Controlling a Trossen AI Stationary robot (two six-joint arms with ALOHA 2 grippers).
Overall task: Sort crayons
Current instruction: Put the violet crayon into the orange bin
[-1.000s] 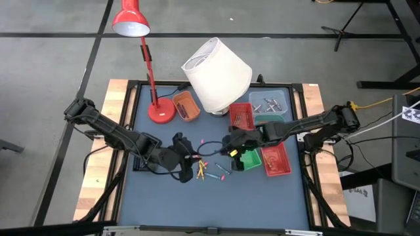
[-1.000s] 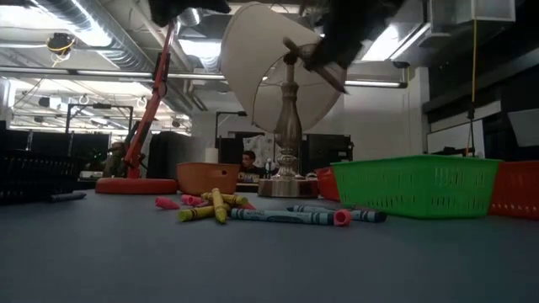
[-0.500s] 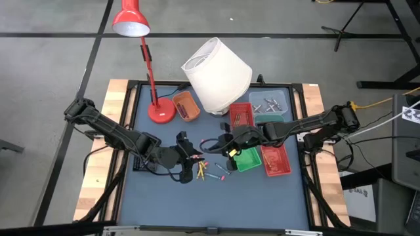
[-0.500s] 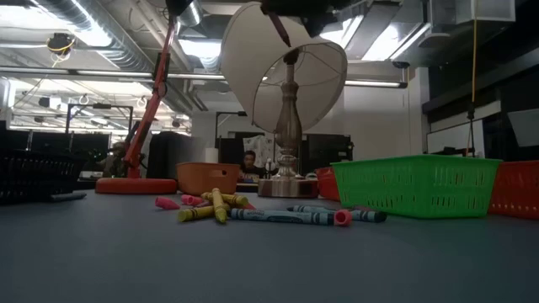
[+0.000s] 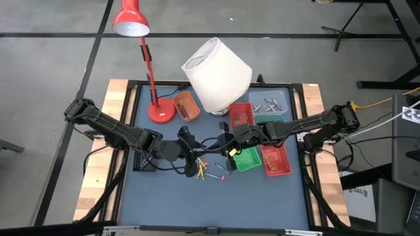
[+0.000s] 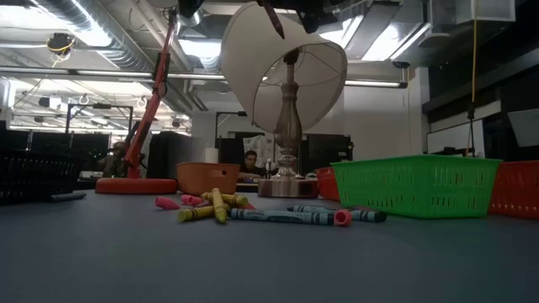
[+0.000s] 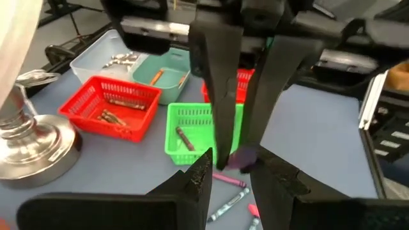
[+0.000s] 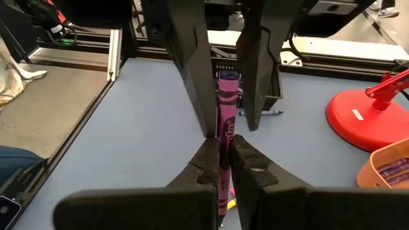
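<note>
The right pincer (image 8: pixel 220 160) is clamped on a purple crayon (image 8: pixel 225 112), raised above the counter (image 5: pixel 262 196). The crayon's long axis runs straight out from between the right fingertips, toward the left pincer (image 7: pixel 233 167). That pincer's jaws stand apart on either side of the crayon's far end without gripping it, so this looks like a hand-over. The green tray (image 5: pixel 248 159) lies just beside the right pincer, nearer it than the left. Loose crayons (image 5: pixel 213 170) lie on the counter below both pincers.
</note>
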